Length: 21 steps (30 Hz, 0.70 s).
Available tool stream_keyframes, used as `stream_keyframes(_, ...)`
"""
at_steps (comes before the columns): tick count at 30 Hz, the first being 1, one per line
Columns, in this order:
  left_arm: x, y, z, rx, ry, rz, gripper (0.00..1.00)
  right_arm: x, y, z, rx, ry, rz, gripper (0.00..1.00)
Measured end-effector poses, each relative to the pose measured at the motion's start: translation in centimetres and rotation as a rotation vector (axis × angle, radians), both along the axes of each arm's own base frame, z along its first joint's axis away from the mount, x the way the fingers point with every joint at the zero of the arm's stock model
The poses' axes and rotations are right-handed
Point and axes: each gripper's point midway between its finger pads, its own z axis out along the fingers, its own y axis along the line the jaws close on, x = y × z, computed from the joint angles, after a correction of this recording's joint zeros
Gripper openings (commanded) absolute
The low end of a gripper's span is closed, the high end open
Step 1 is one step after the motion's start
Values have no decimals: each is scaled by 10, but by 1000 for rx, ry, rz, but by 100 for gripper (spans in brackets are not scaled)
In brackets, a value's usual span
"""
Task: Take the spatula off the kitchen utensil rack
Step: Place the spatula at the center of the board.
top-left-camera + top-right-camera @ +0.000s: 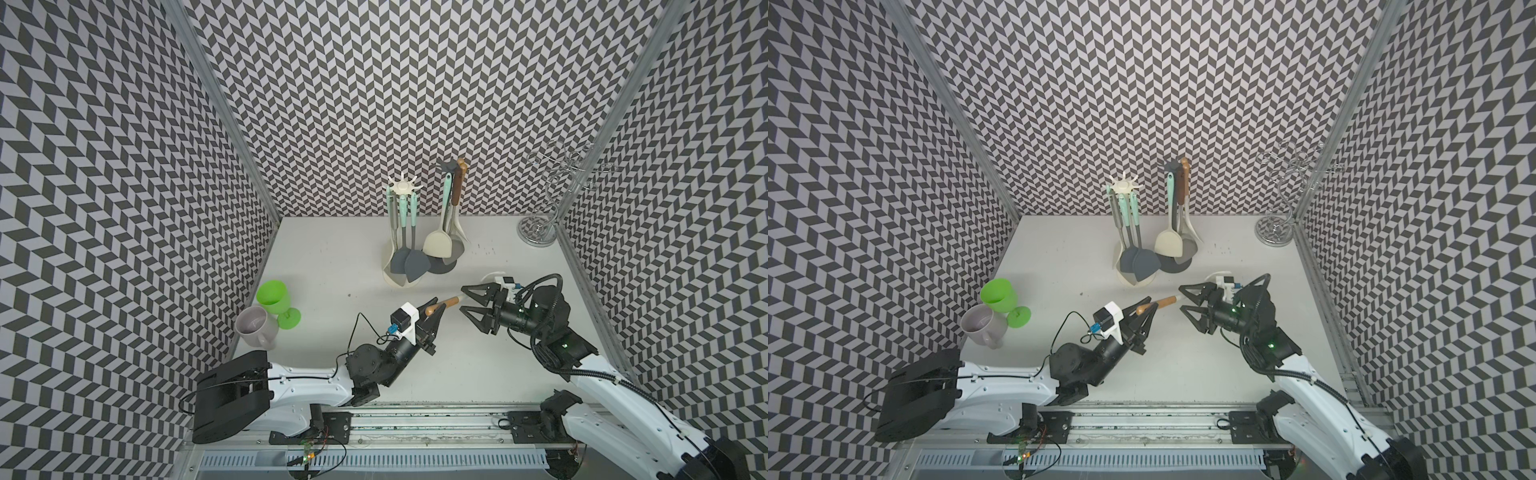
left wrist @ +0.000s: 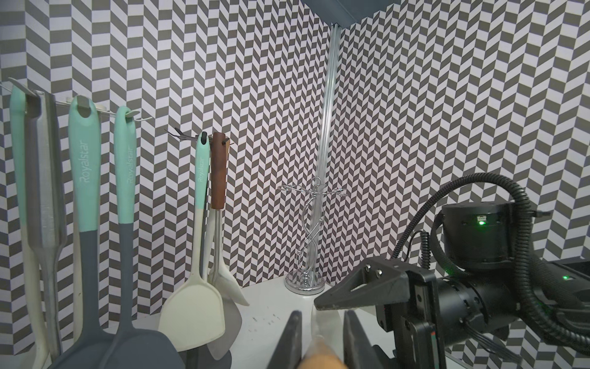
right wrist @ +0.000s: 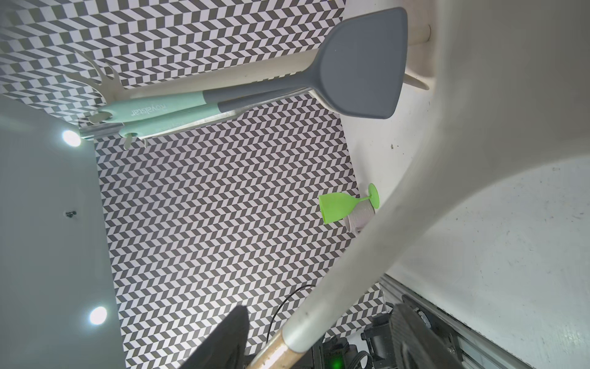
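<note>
Left pincer [image 1: 441, 304] clamps the spatula [image 1: 452, 301] by its wooden handle; right pincer [image 1: 462, 298] gapes around the neck. Likely light and stiff; wood grips best.

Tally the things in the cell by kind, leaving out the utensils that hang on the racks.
Utensil racks: 2 (cream plastic rack, dark grey rack)
Chrome wire stand: 1
Green plastic goblet: 1
Pale grey mug: 1
Wooden-handled cream spatula in the left gripper: 1
Total: 6
</note>
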Motion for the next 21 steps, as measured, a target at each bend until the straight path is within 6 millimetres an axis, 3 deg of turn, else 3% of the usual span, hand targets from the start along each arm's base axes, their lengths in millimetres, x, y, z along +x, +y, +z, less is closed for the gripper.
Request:
stream_keyframes(3, -5, -2, 2, -10, -4, -15, 0, 3, -1, -1, 4, 8, -8, 55)
stream_keyframes(9, -9, -7, -2, -4, -11, -21, 0, 8, 1, -7, 29, 75, -15, 12)
stream_keyframes(11, -8, -12, -19, 51, 4, -15, 0, 19, -6, 6, 69, 56, -63, 2)
stream_keyframes(15, -8, -12, -20, 41, 4, -16, 0, 21, -8, 9, 62, 30, -74, 0)
stream_keyframes(17, -8, -12, -20, 39, 11, -19, 17, 21, -10, 10, 53, 9, -79, 0)
stream_keyframes(19, -8, -14, -24, 46, 24, -26, 46, 24, -13, 11, 25, -31, -99, 0)
stream_keyframes(21, -9, -17, -23, 43, 35, -46, 67, 29, -20, 9, -38, -77, -135, 0)
